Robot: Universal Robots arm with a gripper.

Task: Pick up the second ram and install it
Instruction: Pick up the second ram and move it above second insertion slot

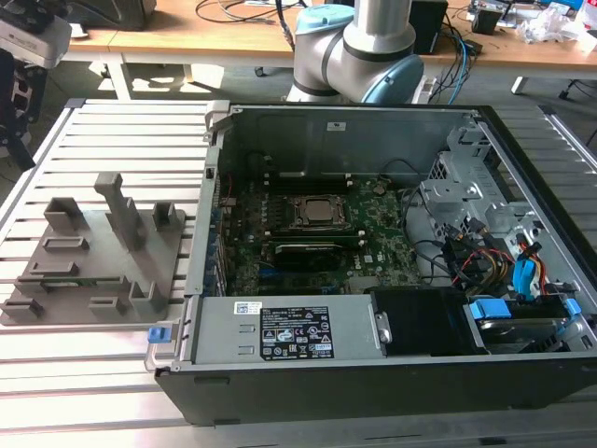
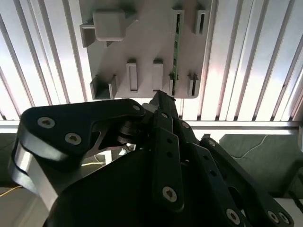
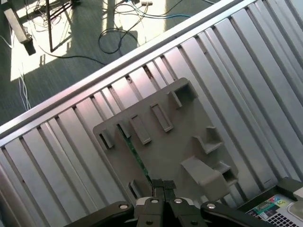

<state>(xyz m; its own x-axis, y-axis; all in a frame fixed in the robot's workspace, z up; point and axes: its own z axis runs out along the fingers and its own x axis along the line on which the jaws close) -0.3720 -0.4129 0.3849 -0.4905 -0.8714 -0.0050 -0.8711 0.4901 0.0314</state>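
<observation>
Fingers [image 3: 157, 185] of the black linkage gripper [image 3: 163, 182] are seen closed together with nothing held between them; it is judged that they must be parted before a grasp is tried. On the silver slatted metal table [image 1: 93, 131], beside the open black desktop computer case [image 1: 373, 397], the grey plastic holder tray [image 3: 165, 142] is laid. The second ram [image 3: 134, 150], a long, narrow green circuit-board strip, is stood on edge in the tray's slots, not yet lifted. A clean pick is probably best made with the jaws turned across the strip's thin faces and centred along its length, and the strip drawn straight out so that it is neither jammed nor bent. The arm's grey-and-blue jointed base [image 1: 350, 47] is seen behind the case in the exterior view. The wrist is held well above the tray and pointed down at it, with the fingertips lined roughly over one end of the strip in the first wrist view.
</observation>
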